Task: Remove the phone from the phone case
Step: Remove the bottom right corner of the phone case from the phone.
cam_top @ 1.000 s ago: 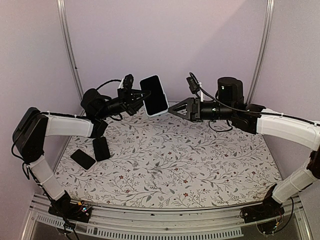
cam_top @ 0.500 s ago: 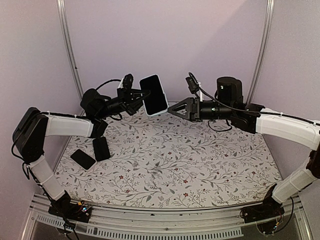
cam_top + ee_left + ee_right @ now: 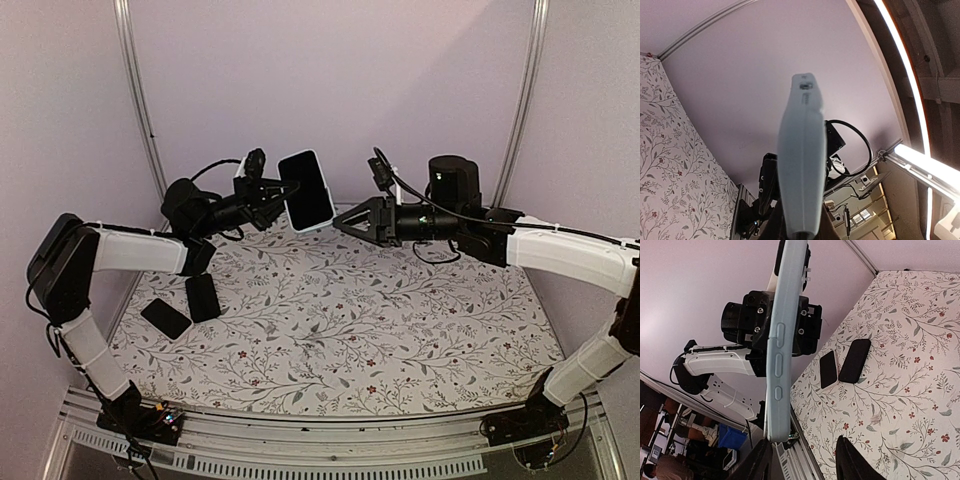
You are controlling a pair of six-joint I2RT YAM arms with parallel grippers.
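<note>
The phone (image 3: 307, 190), dark screen showing, sits in a pale blue phone case (image 3: 800, 160) held up in the air at the back of the table. My left gripper (image 3: 283, 190) is shut on the case's left side; in the left wrist view its fingers (image 3: 771, 227) hug the case's near end. My right gripper (image 3: 340, 222) is open and hovers just off the phone's lower right corner. In the right wrist view the case's buttoned edge (image 3: 781, 340) ends just ahead of the left fingertip (image 3: 759, 460); the other fingertip (image 3: 847, 460) stands well apart.
A bare phone (image 3: 166, 318) and a black case (image 3: 203, 297) lie side by side on the floral table cover (image 3: 380, 320) at the left edge, also seen in the right wrist view as phone (image 3: 829, 369) and case (image 3: 855, 361). Pale walls close the back.
My right gripper has slid left, closer to the phone's lower corner, and its jaws have narrowed slightly. The left arm and the phone have stayed put.
</note>
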